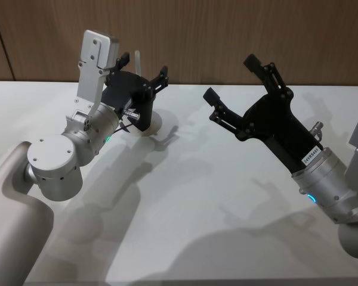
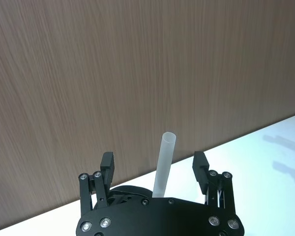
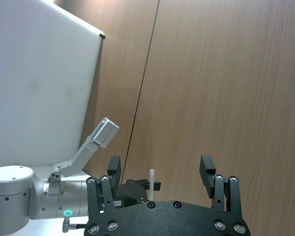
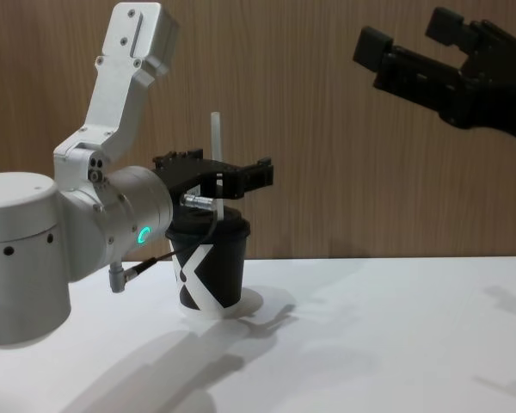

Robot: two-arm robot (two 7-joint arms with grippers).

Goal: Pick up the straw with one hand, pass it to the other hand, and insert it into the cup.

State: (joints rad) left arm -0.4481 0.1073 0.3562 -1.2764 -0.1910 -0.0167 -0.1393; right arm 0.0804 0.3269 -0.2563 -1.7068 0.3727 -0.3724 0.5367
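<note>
Straw (image 4: 215, 146) stands upright in the cup (image 4: 208, 271), left of centre in the chest view, its top poking above the domed lid. The left gripper (image 4: 213, 172) hovers just over the lid with its fingers spread apart either side of the straw, apparently not touching it; the left wrist view shows a clear gap on both sides. Its green-lit arm fills the left of the frame. The right gripper (image 1: 238, 83), wide open and holding nothing, hangs in the air at the upper right, well apart from the cup. Judging by this, pick-up, handover and insertion are done; only withdrawing the arms seems left.
</note>
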